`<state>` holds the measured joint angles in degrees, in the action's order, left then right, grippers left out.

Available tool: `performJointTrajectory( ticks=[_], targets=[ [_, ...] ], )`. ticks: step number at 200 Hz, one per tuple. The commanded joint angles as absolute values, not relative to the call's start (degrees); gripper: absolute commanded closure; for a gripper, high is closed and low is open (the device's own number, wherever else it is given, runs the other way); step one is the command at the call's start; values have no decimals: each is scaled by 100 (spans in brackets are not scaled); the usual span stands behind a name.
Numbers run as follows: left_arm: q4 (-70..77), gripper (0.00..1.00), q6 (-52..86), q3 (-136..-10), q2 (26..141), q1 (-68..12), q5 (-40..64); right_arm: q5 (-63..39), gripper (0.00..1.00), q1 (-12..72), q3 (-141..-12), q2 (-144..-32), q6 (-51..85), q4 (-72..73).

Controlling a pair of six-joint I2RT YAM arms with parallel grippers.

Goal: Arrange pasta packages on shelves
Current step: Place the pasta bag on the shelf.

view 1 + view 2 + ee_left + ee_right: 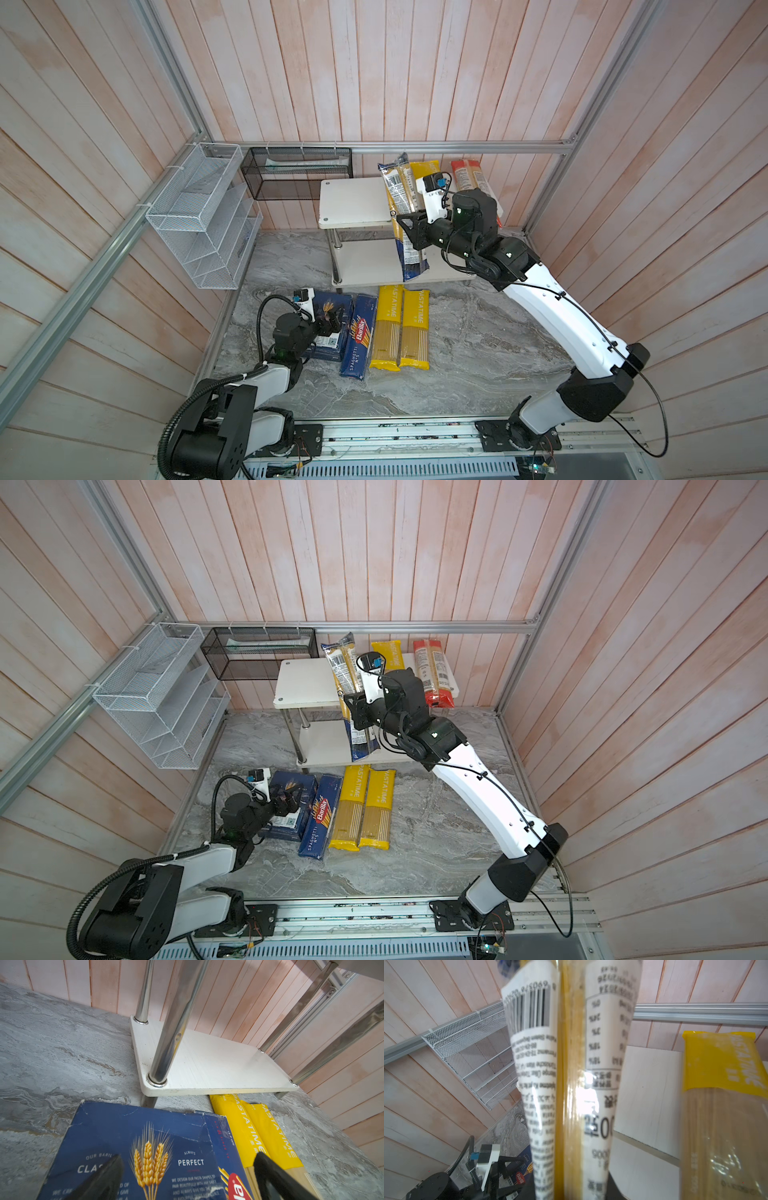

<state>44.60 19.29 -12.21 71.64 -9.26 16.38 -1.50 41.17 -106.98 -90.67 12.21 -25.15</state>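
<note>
My right hand [352,710] clamps the dark-ended clear bag [343,665], tilted across the front edge of the shelves [303,683], seemingly lifted clear.

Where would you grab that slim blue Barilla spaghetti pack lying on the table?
Probably from straight above, jaws across its narrow width at mid-length. The Barilla pack lies flat and long, so that balances it; the blue box and a yellow bag crowd its sides.

The right arm [552,320] stretches far forward from its base, its elbow low and its forearm rising to a wrist turned sideways. The right gripper [406,229] is clamped across the middle of a bag [399,187] held on end. The left arm [272,376] is folded low and short, and the left gripper [331,323] points forward and down with its fingers [104,1178] spread apart.
</note>
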Motion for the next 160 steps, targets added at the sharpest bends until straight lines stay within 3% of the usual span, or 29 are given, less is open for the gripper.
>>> performJointTrajectory(
  ticks=[1,93,160],
  targets=[
    [4386,0,1895,-1241,7179,-949,1601,-218,100,3858,-11299,-9234,1236,-2057],
    [4402,0,1882,-1225,7172,-950,1599,-792,100,3417,-13455,-10731,1229,-2528],
    [4404,0,1894,-1224,7176,-949,1605,-998,100,3088,-13764,-11148,1611,-2434]
  ],
)
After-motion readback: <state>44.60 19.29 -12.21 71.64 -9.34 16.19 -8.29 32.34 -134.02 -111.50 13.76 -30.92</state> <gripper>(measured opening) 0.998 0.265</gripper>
